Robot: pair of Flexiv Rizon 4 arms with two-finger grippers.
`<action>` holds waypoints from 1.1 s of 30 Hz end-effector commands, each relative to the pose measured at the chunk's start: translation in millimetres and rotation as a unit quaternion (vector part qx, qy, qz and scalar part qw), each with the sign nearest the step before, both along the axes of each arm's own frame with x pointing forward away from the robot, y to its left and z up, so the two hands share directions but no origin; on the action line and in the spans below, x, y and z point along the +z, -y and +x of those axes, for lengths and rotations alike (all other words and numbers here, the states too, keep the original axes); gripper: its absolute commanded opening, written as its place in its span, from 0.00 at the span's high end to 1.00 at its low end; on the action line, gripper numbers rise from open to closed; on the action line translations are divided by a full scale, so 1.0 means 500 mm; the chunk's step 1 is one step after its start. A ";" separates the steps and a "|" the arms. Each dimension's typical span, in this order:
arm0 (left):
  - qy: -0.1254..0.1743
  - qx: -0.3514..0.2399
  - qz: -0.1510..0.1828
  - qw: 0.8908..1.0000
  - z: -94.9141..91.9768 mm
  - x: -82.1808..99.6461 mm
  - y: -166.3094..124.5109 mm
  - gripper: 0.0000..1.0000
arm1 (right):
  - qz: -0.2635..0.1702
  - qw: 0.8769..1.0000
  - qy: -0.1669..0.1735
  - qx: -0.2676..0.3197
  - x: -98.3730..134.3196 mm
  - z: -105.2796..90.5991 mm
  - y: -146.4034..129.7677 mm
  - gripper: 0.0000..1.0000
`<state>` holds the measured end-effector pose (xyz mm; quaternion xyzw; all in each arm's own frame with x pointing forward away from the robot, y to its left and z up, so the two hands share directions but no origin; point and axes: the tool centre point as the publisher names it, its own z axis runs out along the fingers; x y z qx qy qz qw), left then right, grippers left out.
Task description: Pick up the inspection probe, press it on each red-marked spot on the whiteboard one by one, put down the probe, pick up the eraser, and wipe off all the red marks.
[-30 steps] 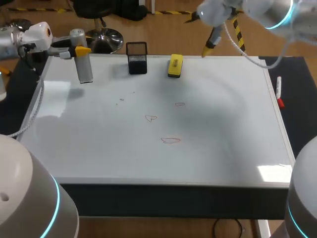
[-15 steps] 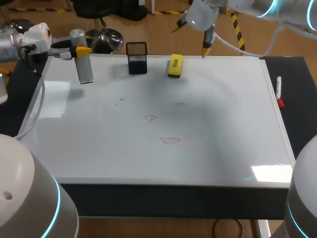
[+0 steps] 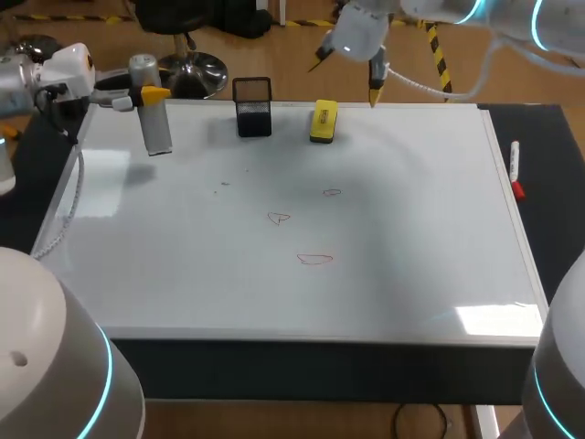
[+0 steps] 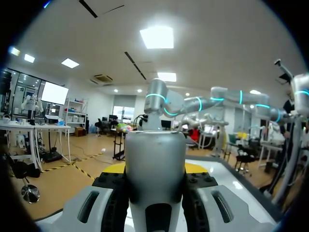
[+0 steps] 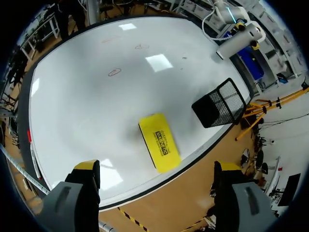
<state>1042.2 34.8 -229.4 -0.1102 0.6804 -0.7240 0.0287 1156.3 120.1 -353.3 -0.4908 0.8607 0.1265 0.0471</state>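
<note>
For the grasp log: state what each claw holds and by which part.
Left claw is shut on the grey inspection probe, gripping its upper body from both sides. Right claw is open and empty above the yellow eraser.

The whiteboard is smooth, glossy white. It throws back bright patches of ceiling light near its 5 o'clock corner, and its pale frame looks like metal. At the board's 11 o'clock, the inspection probe has a smooth, matt silver-grey barrel, either brushed metal or painted plastic. The left gripper clasping it has matt black fingers and light grey, satin-finished plastic housings. At 12 o'clock the pen holder is black wire mesh. The eraser beside it is smooth yellow plastic with a faint sheen. A red-and-white marker of shiny plastic lies at 3 o'clock on the table's matt black surface.
</note>
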 end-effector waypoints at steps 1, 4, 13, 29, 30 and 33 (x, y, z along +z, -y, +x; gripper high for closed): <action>0.001 0.006 0.002 1.000 -0.007 0.006 0.002 1.00 | -0.072 0.997 -0.010 0.000 -0.004 0.002 -0.021 0.00; 0.001 0.006 0.002 1.000 -0.007 0.006 0.002 1.00 | -0.068 0.998 0.004 -0.008 -0.011 0.005 -0.027 0.00; 0.001 0.006 0.002 1.000 -0.007 0.006 0.002 1.00 | -0.062 0.998 0.016 -0.005 -0.032 -0.006 -0.037 0.00; 0.001 0.006 0.002 1.000 -0.007 0.006 0.002 1.00 | -0.052 0.996 0.041 0.057 -0.076 -0.012 -0.020 0.00; 0.001 0.006 0.002 1.000 -0.007 0.006 0.002 1.00 | -0.053 0.996 0.041 0.062 -0.078 -0.012 -0.020 0.00; 0.001 0.006 0.002 1.000 -0.007 0.006 0.002 1.00 | -0.057 0.994 0.042 0.078 -0.082 -0.015 -0.023 0.00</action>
